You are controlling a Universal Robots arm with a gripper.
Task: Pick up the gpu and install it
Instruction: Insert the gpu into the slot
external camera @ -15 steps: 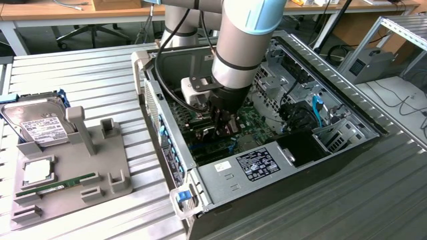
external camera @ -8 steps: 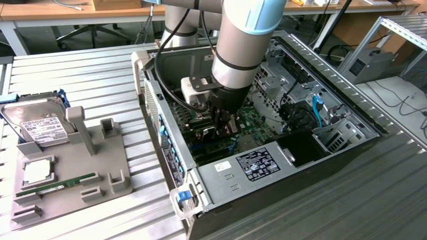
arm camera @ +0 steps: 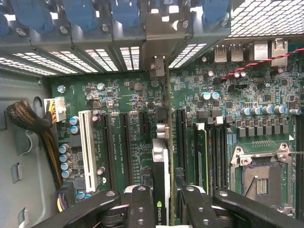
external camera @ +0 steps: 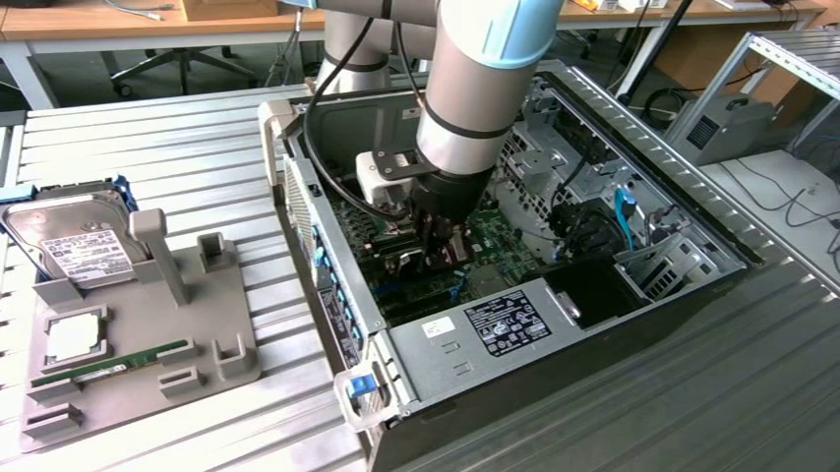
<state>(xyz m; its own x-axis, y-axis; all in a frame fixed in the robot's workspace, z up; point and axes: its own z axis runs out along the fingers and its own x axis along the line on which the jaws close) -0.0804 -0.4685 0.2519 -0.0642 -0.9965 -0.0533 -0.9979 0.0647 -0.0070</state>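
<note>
**Kid:** Ribbed grey metal table (external camera: 157,147) fills the exterior view, with the big open computer case (external camera: 434,354) in the middle. Where is the card?

**Helper:** See the thin dark gpu with the silvery end bracket (arm camera: 161,175)? It stands on edge over the green motherboard (arm camera: 128,109), low in the middle of the wrist view.

**Kid:** And the hand?

**Helper:** The black gripper (arm camera: 161,209) is mostly closed, pinching the gpu from both sides. The grey parts tray (external camera: 132,354) sits at the exterior view's left.

I read only the green NVIDIA logo on the thin black gpu card (arm camera: 162,199) held edge-on between my jaws; other labels stay illegible.
</note>
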